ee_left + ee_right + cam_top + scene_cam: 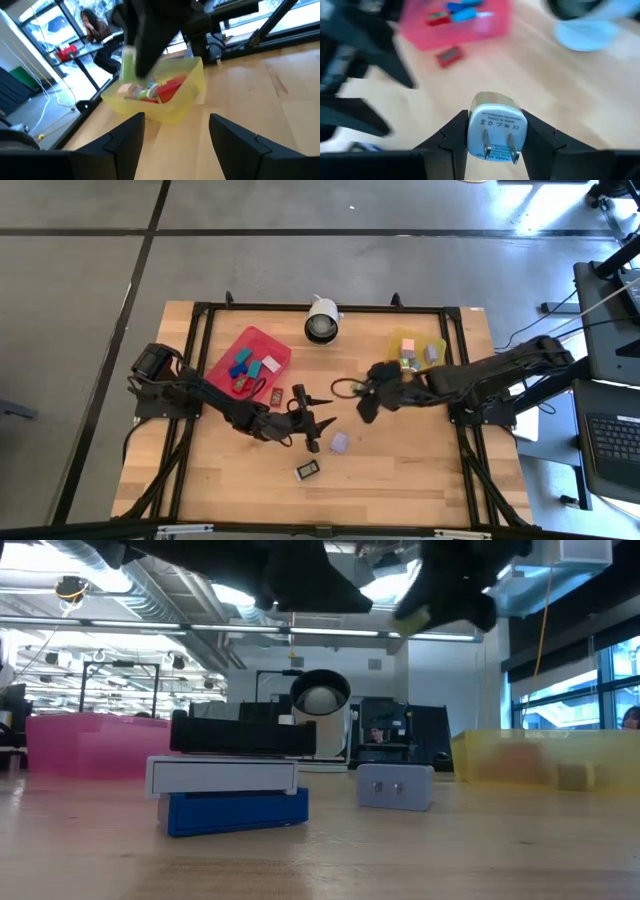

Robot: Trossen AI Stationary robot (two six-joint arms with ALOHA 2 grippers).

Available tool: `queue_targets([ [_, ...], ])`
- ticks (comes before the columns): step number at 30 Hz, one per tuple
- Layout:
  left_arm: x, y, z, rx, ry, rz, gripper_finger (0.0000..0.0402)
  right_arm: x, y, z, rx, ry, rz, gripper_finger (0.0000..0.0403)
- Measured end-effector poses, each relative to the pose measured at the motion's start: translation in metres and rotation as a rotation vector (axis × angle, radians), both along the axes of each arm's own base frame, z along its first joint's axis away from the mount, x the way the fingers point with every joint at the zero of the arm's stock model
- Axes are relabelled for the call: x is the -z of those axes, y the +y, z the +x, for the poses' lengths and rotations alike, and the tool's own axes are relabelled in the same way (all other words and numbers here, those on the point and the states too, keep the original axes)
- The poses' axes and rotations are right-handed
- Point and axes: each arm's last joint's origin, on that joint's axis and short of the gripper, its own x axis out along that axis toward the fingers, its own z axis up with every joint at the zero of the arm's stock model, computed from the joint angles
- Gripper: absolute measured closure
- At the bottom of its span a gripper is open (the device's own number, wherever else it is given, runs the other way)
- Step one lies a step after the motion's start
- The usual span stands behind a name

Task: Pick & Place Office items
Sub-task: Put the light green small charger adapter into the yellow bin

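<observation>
White plug [494, 131] clamped between right tool [494, 137] fingers.

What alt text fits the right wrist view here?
The right end effector is shut on a pale plug adapter, prongs facing the camera, above the wooden table. Behind lie the red tray and a small red piece.

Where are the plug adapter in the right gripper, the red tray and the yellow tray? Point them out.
Plug adapter [495, 127]: right wrist view, on its white pronged face.
Red tray [277, 348]: high view, on its bare floor near one corner.
Yellow tray [520, 755]: low view, on its front wall.
</observation>
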Motion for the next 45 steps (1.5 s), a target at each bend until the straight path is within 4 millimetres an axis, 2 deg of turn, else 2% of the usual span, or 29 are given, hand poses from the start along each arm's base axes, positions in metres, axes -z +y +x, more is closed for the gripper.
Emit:
queue_targets([
  [3, 0.002, 0.0, -0.001, -0.006, 0.012, -0.021, 0.0184, -0.002, -0.01, -0.02, 0.099, 0.091, -0.025, 0.0263],
  [7, 0.005, 0.0, -0.001, -0.013, 0.028, -0.04, 0.0185, 0.006, -0.018, -0.041, 0.271, 0.236, -0.052, 0.0246],
  [12, 0.006, 0.001, -0.002, -0.018, 0.029, -0.06, 0.0183, 0.024, -0.02, -0.051, 0.405, 0.419, -0.074, 0.0252],
  [17, 0.008, 0.001, -0.002, -0.022, 0.04, -0.065, 0.0187, 0.035, -0.02, -0.051, 0.446, 0.516, -0.11, 0.0263],
  [23, 0.008, 0.001, -0.002, -0.024, 0.042, -0.073, 0.0185, 0.046, -0.021, -0.046, 0.462, 0.574, -0.137, 0.0248],
  [34, 0.01, 0.0, -0.002, 0.003, 0.048, -0.102, 0.0188, 0.062, -0.042, -0.033, 0.511, 0.665, -0.162, 0.0253],
  [45, 0.01, -0.004, -0.004, 0.012, 0.051, -0.1, 0.019, 0.087, -0.051, -0.02, 0.513, 0.756, -0.187, 0.0253],
])
